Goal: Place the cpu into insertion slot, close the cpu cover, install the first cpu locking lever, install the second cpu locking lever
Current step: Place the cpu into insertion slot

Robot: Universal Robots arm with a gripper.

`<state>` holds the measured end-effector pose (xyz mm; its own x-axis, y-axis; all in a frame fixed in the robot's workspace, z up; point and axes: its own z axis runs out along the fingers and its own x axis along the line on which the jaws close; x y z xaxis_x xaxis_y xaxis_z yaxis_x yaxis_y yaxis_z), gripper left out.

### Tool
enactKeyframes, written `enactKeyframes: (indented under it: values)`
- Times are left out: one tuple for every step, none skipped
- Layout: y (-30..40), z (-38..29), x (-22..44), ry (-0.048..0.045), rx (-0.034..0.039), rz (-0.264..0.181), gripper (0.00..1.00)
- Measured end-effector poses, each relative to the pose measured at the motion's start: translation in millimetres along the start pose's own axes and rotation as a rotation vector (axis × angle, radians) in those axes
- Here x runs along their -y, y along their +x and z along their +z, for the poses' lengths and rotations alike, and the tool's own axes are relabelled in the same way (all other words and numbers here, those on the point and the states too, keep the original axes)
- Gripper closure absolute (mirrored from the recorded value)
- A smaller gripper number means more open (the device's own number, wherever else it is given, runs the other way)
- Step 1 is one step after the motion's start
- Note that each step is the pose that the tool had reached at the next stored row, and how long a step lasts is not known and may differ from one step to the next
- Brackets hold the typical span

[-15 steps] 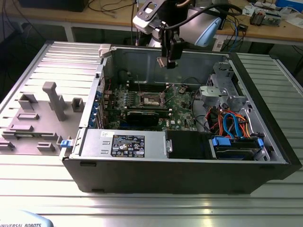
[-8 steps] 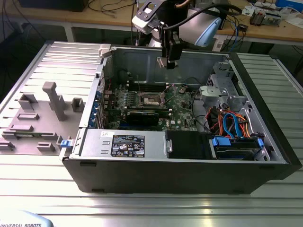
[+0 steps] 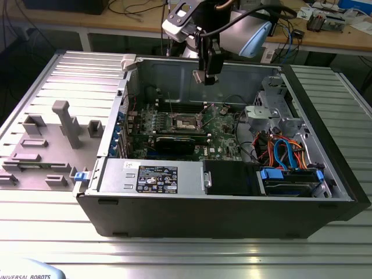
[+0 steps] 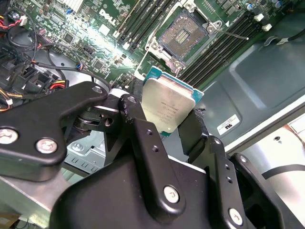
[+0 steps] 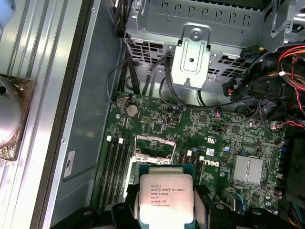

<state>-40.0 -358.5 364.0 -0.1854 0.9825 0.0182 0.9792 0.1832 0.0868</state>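
Silver cpu (image 4: 167, 107) clamped in gripper (image 3: 208, 74), held above board (image 5: 217, 126), well apart from slot (image 4: 183, 31). Slot open, empty. Seating, closing and latching all remain.

I saw the silver-topped cpu (image 4: 167, 107) gripped and tilted, apart from the slot (image 4: 183, 31), which lay uncovered.
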Motion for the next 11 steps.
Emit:
enactKeyframes:
  values:
    - [0.0,0.2,0.0,0.0000,0.0000,0.000,0.46]
    - [0.0,0.4,0.0,0.0000,0.0001,0.001,0.46]
    - [0.0,0.7,0.0,-0.0001,0.0002,0.003,0.46]
    - [0.0,0.9,0.1,-0.0001,0.0004,0.005,0.46]
    - [0.0,1.1,0.1,-0.0002,0.0006,0.007,0.46]
    - [0.0,1.6,0.1,-0.0003,0.0010,0.012,0.46]
    - [0.0,2.0,0.2,-0.0003,0.0013,0.015,0.46]
    - [-0.1,2.4,0.2,-0.0004,0.0019,0.021,0.46]
    - [-0.1,2.6,0.2,-0.0004,0.0021,0.023,0.46]
    - [-0.1,2.7,0.2,-0.0004,0.0021,0.024,0.46]
    - [-0.1,2.7,0.2,-0.0005,0.0022,0.025,0.46]
